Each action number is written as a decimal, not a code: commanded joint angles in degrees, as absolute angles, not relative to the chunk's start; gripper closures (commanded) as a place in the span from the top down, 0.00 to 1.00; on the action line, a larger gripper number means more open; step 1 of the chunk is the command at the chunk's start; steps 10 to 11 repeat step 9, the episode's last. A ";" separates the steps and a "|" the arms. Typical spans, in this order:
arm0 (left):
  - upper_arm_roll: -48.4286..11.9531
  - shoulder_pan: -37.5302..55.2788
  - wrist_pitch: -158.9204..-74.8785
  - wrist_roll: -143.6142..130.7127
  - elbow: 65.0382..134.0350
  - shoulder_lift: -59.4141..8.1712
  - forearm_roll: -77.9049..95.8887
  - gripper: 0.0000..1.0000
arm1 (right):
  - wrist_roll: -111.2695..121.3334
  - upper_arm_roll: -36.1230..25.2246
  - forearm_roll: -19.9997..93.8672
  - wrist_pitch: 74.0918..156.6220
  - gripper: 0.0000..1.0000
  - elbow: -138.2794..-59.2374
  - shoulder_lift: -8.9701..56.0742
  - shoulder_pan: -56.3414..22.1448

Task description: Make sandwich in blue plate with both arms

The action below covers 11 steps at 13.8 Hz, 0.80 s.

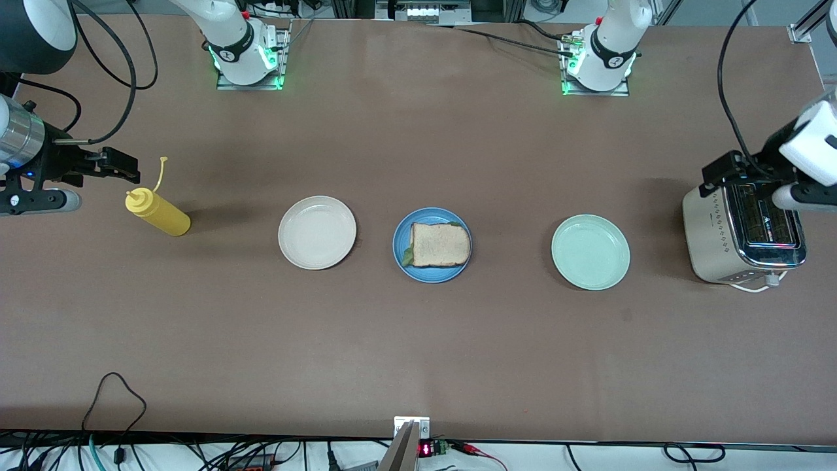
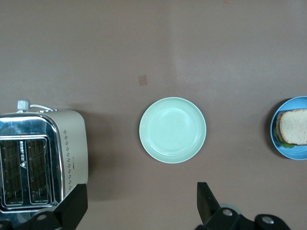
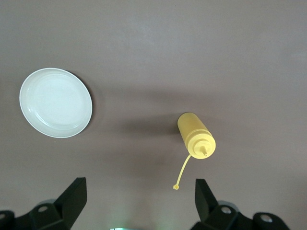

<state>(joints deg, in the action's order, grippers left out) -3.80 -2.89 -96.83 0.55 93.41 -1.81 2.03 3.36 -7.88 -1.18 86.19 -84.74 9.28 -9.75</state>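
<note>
The sandwich (image 1: pixel 439 244), toasted bread over green lettuce, lies on the blue plate (image 1: pixel 431 277) at the table's middle. Both also show at the edge of the left wrist view: the sandwich (image 2: pixel 293 125) on the blue plate (image 2: pixel 289 152). My left gripper (image 1: pixel 719 171) is open and empty, up over the toaster at the left arm's end; its own view shows the jaws wide apart (image 2: pixel 142 199). My right gripper (image 1: pixel 124 166) is open and empty, up beside the yellow bottle at the right arm's end; its own view shows the same (image 3: pixel 139 196).
A cream-white plate (image 1: pixel 317 232) and a mint-green plate (image 1: pixel 590 252) flank the blue plate. A yellow squeeze bottle (image 1: pixel 157 212) stands upright near the right arm's end. A silver toaster (image 1: pixel 742 235) stands at the left arm's end.
</note>
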 commanded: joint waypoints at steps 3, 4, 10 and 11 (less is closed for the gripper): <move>-3.96 -3.86 -96.60 -0.70 101.78 5.45 0.79 1.00 | 2.90 -7.82 -0.18 89.37 1.00 -91.21 4.85 -9.14; -4.04 -3.95 -96.50 -1.14 101.78 5.45 0.79 1.00 | 2.90 -7.82 -0.18 89.91 1.00 -91.93 4.31 -9.14; -4.13 -3.96 -96.15 -1.93 101.51 5.45 0.79 1.00 | 2.99 -7.82 -0.26 89.38 1.00 -91.58 4.57 -8.96; -4.13 -3.96 -96.15 -1.93 101.51 5.45 0.79 1.00 | 2.99 -7.82 -0.26 89.38 1.00 -91.58 4.57 -8.96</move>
